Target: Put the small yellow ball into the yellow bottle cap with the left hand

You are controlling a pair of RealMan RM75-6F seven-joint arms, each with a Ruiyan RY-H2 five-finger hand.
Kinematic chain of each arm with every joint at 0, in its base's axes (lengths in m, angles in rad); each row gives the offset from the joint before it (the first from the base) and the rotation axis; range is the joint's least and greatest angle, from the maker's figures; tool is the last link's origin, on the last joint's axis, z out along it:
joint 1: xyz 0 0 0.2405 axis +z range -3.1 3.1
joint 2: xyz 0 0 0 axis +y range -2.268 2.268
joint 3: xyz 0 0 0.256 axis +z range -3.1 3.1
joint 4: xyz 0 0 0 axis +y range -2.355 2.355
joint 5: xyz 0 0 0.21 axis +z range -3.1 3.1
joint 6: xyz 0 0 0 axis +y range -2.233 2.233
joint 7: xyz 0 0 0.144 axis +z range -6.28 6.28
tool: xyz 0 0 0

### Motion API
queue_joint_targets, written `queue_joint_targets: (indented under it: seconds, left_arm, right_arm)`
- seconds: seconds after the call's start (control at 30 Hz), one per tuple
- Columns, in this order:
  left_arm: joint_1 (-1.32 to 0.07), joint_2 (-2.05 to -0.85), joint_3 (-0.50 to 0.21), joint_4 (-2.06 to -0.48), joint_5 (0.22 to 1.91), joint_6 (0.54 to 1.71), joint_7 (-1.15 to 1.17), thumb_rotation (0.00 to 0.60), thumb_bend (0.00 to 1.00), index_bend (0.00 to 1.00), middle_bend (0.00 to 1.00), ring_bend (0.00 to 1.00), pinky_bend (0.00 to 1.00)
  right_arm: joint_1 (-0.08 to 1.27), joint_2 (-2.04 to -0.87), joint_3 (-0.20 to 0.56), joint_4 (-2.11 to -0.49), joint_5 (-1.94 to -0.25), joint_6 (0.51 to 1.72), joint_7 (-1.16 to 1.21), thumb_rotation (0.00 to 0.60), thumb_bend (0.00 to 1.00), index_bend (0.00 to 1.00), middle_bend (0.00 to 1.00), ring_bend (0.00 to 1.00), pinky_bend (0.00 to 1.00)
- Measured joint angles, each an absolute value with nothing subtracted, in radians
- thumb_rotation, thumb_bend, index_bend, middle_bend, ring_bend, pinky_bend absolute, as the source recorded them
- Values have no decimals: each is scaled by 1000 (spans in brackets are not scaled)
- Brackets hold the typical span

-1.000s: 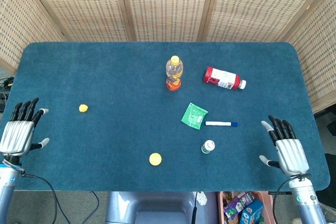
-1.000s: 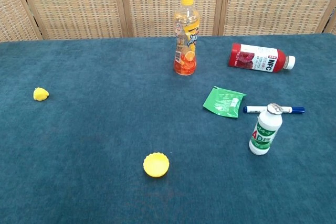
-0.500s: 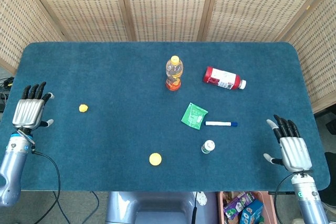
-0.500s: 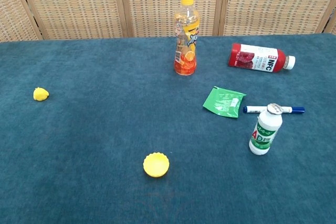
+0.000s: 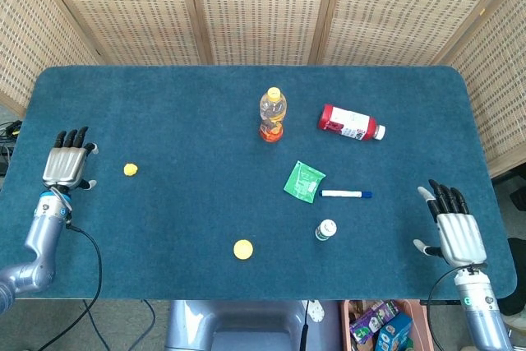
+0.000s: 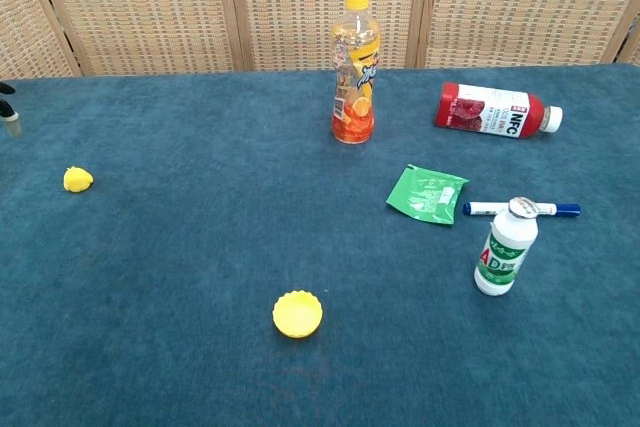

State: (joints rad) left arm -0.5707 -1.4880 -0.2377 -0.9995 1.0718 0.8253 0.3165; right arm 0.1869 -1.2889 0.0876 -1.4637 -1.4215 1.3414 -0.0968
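From the head view, my left hand [image 5: 67,167] hangs with fingers spread and holding nothing, and the small yellow ball [image 5: 130,169] lies near it at three o'clock, apart from it. The yellow bottle cap [image 5: 242,249] sits well apart from the ball, at about four o'clock. My right hand [image 5: 456,232], also spread and holding nothing, is far off. I judge nothing blocks either leg; the orange drink bottle [image 5: 272,114] stands aside.

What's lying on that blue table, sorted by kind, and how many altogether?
Bottles: 3 – orange drink, red juice, small white
Yellow ball: 1
Yellow bottle cap: 1
Green packet: 1
Marker pen: 1
Total: 7
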Motion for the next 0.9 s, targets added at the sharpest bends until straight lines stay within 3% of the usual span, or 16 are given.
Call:
queue_joint_targets:
  seconds: [0.47,0.9]
  left_arm:
    - [-659,-1638,-217,-804,1076,738,270,600,188,389,0,0,0]
    - [-680,-1664,-218,-792,1091,751,240,600,198,389,0,0,0]
  right_arm:
    - [198,-1308,92,-1428,-1399,1315,-96,600,0,0,0,0,0]
    - [199,-1314,89,-1421,-1405,1321,-89,600,0,0,0,0,0]
